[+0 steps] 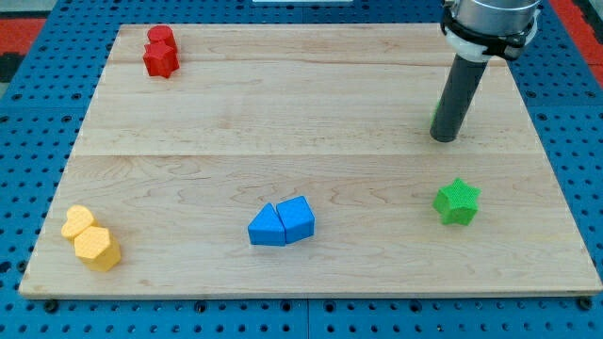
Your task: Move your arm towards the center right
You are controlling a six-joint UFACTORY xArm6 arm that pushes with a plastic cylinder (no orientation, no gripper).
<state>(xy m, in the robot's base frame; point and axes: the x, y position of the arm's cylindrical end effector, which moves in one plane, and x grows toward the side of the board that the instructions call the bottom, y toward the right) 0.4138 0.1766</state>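
My tip (445, 138), a dark straight rod's end, stands above the green star block (457, 201).

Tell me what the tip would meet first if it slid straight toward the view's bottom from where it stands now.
Most likely the green star block. My tip stands toward the view's top of it, apart from it and nearly in line. A green sliver shows just behind the rod; what it is cannot be told. Nothing else lies between them.

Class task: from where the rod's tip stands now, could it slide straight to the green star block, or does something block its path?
Probably yes. My tip stands above the green star block in the view, with only bare board between.
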